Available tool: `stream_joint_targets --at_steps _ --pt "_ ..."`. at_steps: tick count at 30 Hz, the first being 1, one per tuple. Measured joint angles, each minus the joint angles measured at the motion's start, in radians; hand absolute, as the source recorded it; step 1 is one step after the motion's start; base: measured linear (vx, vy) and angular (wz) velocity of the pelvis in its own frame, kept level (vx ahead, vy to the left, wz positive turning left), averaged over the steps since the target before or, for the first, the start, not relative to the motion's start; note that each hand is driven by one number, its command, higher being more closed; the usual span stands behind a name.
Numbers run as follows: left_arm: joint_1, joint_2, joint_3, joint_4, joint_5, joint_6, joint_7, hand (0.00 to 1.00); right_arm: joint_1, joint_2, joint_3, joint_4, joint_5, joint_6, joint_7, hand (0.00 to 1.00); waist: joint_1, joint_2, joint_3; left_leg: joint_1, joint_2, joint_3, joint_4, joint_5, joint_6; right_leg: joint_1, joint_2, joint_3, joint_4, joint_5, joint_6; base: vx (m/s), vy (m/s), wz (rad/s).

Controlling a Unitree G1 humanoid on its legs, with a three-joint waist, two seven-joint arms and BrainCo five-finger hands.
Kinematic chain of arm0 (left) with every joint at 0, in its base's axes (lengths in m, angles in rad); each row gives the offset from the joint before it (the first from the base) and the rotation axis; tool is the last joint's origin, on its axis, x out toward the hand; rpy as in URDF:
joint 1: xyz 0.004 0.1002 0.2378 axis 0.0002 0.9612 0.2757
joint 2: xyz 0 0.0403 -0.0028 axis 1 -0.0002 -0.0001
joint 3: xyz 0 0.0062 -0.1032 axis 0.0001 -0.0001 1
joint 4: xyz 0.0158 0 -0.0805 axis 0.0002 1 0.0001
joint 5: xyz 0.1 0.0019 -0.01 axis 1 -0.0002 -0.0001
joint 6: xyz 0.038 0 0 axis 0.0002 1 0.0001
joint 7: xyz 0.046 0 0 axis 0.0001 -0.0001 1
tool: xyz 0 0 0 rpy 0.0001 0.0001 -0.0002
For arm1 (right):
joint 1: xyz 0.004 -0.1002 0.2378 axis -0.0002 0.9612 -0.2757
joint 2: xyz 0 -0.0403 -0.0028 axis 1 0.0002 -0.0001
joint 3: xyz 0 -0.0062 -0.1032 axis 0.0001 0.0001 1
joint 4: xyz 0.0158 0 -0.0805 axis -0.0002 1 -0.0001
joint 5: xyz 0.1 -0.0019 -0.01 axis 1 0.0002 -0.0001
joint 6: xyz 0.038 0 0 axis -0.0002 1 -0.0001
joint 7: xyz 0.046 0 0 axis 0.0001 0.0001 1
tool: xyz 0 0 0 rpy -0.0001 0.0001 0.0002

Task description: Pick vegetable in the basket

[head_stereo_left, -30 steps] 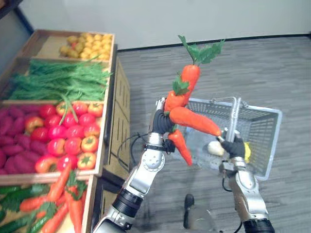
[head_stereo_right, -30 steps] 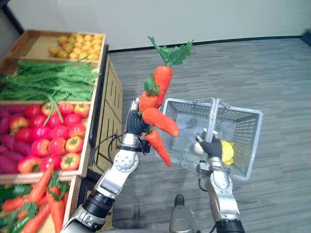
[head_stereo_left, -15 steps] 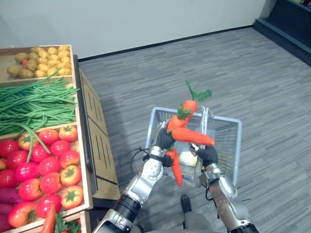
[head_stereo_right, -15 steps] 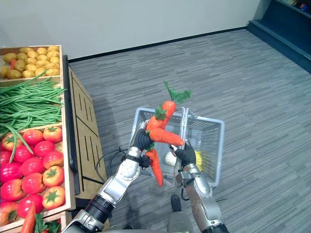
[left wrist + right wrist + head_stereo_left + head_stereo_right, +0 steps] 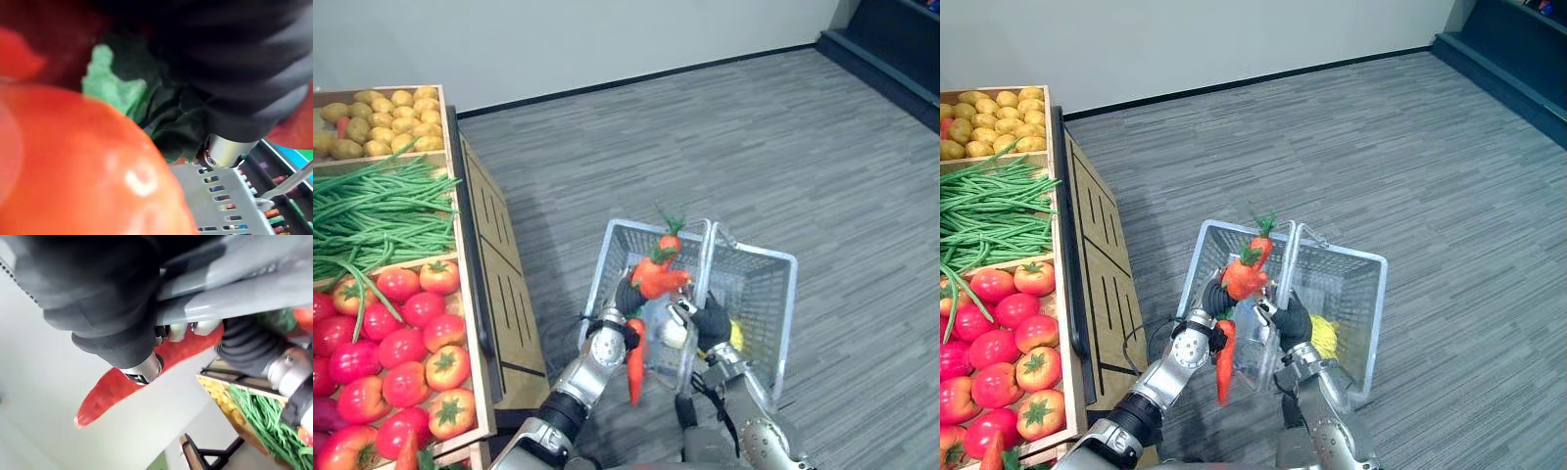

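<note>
On the left, the wooden counter [image 5: 514, 294] carries crates of knobbly yellow potatoes [image 5: 382, 117], long thin green beans [image 5: 372, 211] and round, glossy red tomatoes [image 5: 396, 333].

Just right of it, the left robot hand [image 5: 627, 297] is curled tight round a bunch of carrots [image 5: 653, 277]. They are smooth, orange and tapered, with frilly green tops that look like fabric. The bunch fans out over the left half of the basket [image 5: 759, 294]. One carrot points up and another lies across. A third hangs down in front of the near wall, seemingly outside it.

The basket is grey plastic mesh, box-shaped, with thin rigid handles [image 5: 708, 257]. The right robot hand [image 5: 712, 320] is clenched on those handles and holds the basket off the floor. Something yellow [image 5: 735, 335] lies inside by the right wall.

The step in hand looks like the drop: the carrots are above the basket but not yet in it. The next move calls for shifting the bunch right so the dangling carrot clears the rim, then lowering it and loosening the fingers. The splayed tips could catch on the mesh.
</note>
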Motion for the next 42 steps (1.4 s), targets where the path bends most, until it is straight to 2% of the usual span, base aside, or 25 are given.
stream_joint_targets --at_steps 1,2,8,12,17,21,26,36,39,42 --pt "-0.003 0.005 -0.002 0.004 0.0 0.0 0.0 1.0 0.0 -0.001 0.009 0.0 0.014 0.0 0.004 1.0 0.0 -0.002 -0.001 0.0 0.0 0.0 0.0 0.0 0.0 0.0 0.0 0.0 0.0 0.0 0.0 0.0 0.0 0.0" --pt "-0.004 0.012 -0.002 0.01 0.0 0.001 -0.003 0.0 0.0 -0.002 0.026 0.0 0.052 0.012 0.016 1.0 -0.001 -0.007 -0.004 0.001 0.0 0.002 0.0 0.0 0.0 0.0 0.0 0.002 0.0 0.0 0.0 -0.04 -0.011 -0.03" --pt "-0.016 0.026 -0.003 0.069 0.001 0.014 -0.006 0.0 0.0 -0.034 0.092 0.0 0.136 0.021 0.04 1.0 -0.002 -0.019 -0.011 0.0 0.004 0.006 0.005 -0.005 -0.003 0.0 0.003 0.007 0.0 -0.003 -0.005 -0.05 -0.02 -0.04" --pt "-0.071 0.03 -0.016 0.085 0.002 0.029 -0.027 0.0 0.002 -0.057 0.161 0.0 0.167 0.06 0.06 1.0 -0.002 -0.019 -0.011 -0.001 0.005 0.007 0.007 -0.005 -0.003 -0.002 0.003 0.007 0.002 -0.006 -0.01 -0.05 -0.021 -0.01" --pt "-0.092 0.048 -0.032 0.085 0.005 0.029 -0.06 0.0 0.004 -0.063 0.173 0.002 0.166 0.086 0.068 1.0 -0.005 -0.019 -0.011 -0.002 0.004 0.008 0.006 -0.005 -0.003 -0.004 0.003 0.006 0.002 -0.005 -0.008 0.0 0.0 0.0" --pt "-0.093 0.049 -0.043 0.084 0.004 0.028 -0.073 0.0 0.006 -0.079 0.167 0.016 0.104 0.092 0.074 1.0 -0.005 -0.02 -0.011 0.001 0.003 0.015 0.006 -0.005 -0.003 -0.004 0.003 0.006 0.002 -0.005 -0.008 0.0 0.0 0.0" --pt "-0.081 0.051 -0.04 0.053 -0.001 0.026 -0.091 0.0 0.033 -0.059 0.055 0.069 -0.008 0.092 0.072 1.0 -0.003 -0.02 -0.011 0.002 0.002 0.016 0.004 -0.004 -0.003 -0.003 0.002 0.005 0.002 -0.005 -0.007 0.0 0.0 0.0" --pt "0.08 0.052 0.0 -0.122 -0.016 -0.007 -0.114 0.0 0.074 0.007 -0.222 0.108 -0.2 0.078 -0.024 1.0 0.0 -0.013 -0.015 0.017 0.0 0.006 -0.014 -0.001 -0.005 0.008 0.002 -0.003 0.002 -0.006 -0.006 -0.01 -0.003 0.01" --pt "0.147 0.064 0.002 -0.234 -0.015 -0.033 -0.132 0.0 0.075 0.013 -0.309 0.108 -0.242 0.051 -0.049 1.0 0.002 -0.004 -0.02 0.017 -0.002 -0.014 -0.018 0.003 -0.004 0.018 -0.002 -0.021 0.002 -0.009 -0.002 -0.02 -0.016 0.18" --pt "0.209 0.078 0.041 -0.327 -0.023 -0.063 -0.157 0.0 0.075 0.012 -0.393 0.117 -0.304 0.044 -0.059 1.0 0.003 0.005 -0.031 0.018 -0.009 -0.028 -0.035 0.02 -0.003 0.02 -0.006 -0.034 0.002 -0.009 -0.002 -0.01 -0.021 0.17"
